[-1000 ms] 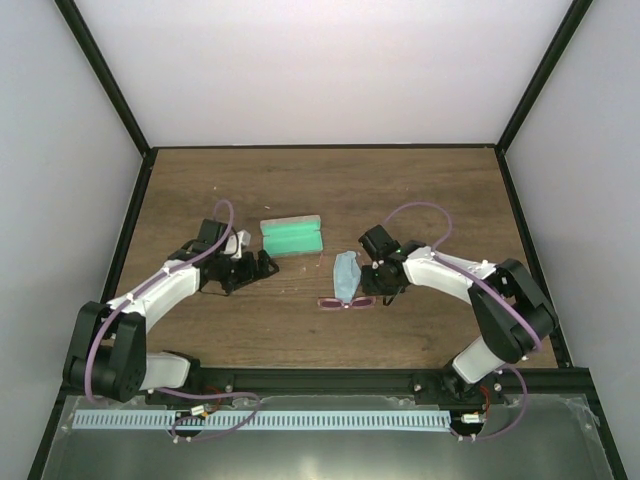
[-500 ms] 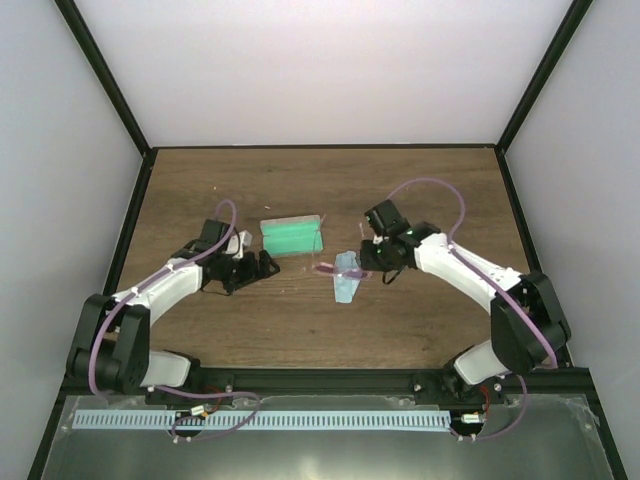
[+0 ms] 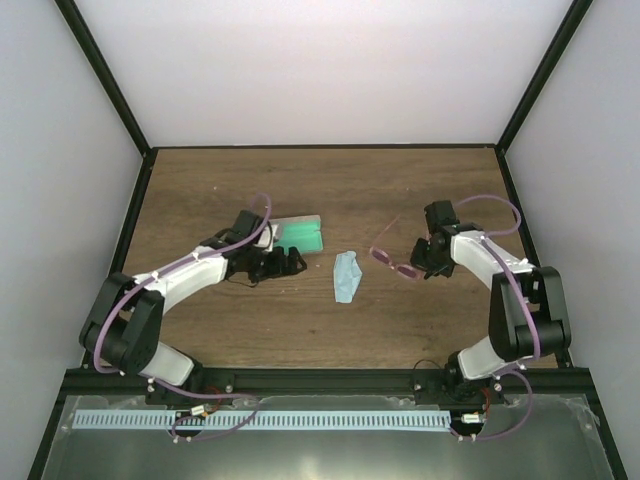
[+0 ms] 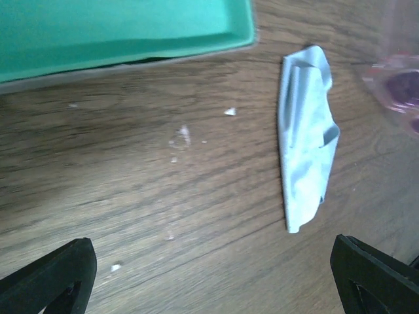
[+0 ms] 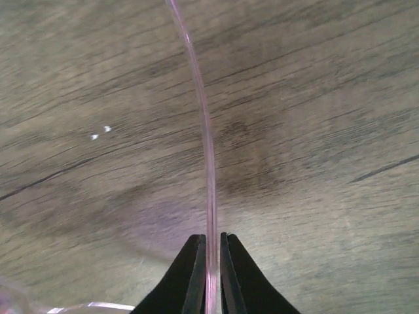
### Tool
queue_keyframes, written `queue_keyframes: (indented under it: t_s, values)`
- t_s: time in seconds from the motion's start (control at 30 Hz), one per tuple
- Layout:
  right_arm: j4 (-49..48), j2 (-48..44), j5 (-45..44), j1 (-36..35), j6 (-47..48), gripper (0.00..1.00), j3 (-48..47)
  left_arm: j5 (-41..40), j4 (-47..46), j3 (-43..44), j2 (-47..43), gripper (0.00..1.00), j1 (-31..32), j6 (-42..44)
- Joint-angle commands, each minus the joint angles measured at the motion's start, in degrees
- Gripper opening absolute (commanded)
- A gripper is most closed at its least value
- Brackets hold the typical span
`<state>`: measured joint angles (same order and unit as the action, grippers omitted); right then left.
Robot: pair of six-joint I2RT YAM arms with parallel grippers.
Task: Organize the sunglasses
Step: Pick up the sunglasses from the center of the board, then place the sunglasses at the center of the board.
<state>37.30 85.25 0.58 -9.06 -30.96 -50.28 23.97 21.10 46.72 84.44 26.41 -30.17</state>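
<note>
The sunglasses, with a thin pink frame and tinted lenses, hang just above the table right of centre. My right gripper is shut on one temple arm. In the right wrist view that pink arm runs up out of the closed right gripper. One tinted lens shows at the right edge of the left wrist view. My left gripper stands open just in front of the case, and its fingertips spread wide over bare wood with nothing between them.
A grey case with green lining lies open at left centre, and its green edge shows in the left wrist view. A folded light blue cloth lies between the two grippers. Black frame posts edge the table.
My right gripper has lifted the sunglasses from in front of the cloth and carried them right. My left gripper has slid right along the front of the case, staying open.
</note>
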Motion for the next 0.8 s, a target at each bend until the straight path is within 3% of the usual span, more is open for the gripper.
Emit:
queue_keyframes:
  t_s: [0.0,0.17,0.27,0.53,0.77]
  values:
    - [-2.3,2.9,-0.8,0.8,0.5,0.13,-0.6,-2.6,-0.9,2.5,2.2,1.00,3.7,-1.4]
    - [-1.5,0.1,-0.1,0.7,-0.7,0.50,-0.9,-3.9,-0.1,2.1,2.1,1.00,4.5,-1.0]
    - [-0.2,-3.2,-0.8,-0.9,-2.7,0.57,-0.7,-4.6,0.3,2.0,2.0,1.00,4.5,-0.7]
    - [0.7,-7.8,-4.1,-16.5,-10.9,0.56,-0.9,-4.5,-0.7,2.1,3.0,1.00,4.4,-1.8]
    - [-1.5,-0.6,-1.8,-26.5,-14.1,0.30,-1.4,-5.0,0.3,2.4,3.3,1.00,4.4,-1.7]
